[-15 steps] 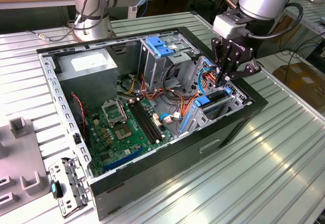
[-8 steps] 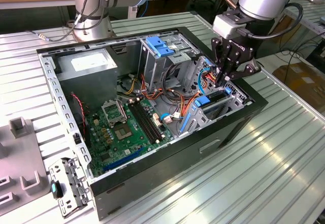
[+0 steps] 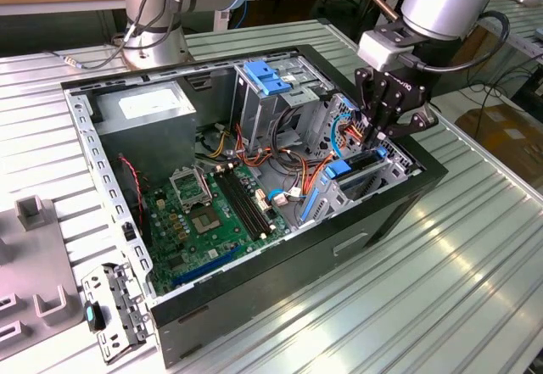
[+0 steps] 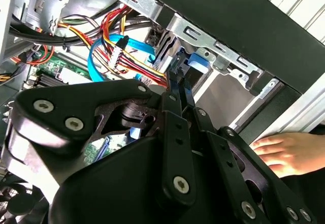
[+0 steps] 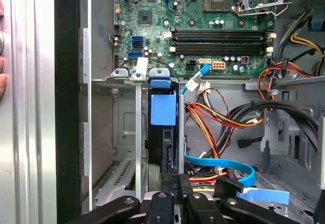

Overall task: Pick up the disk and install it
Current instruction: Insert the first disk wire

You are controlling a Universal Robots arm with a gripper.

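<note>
The disk [image 3: 348, 169] stands on edge in the metal drive cage at the open case's front corner, on the exterior view's right, with its blue carrier uppermost. In both wrist views the blue carrier [image 5: 163, 112] [image 4: 195, 64] sits between the cage's steel rails. My gripper [image 3: 379, 145] hangs straight over the cage. Its black fingers [image 4: 179, 79] come together on the thin blue edge of the carrier, and the gripper [image 5: 180, 181] looks shut on the disk. The disk's label is hidden.
Red, yellow and blue cables [image 5: 218, 122] crowd the space beside the cage. The motherboard [image 3: 212, 213], grey power-supply box [image 3: 148, 107] and tall bay with a blue latch [image 3: 267, 77] fill the case. A person's hand [image 4: 284, 153] rests outside the case wall. A loose bracket [image 3: 114, 310] lies on the table.
</note>
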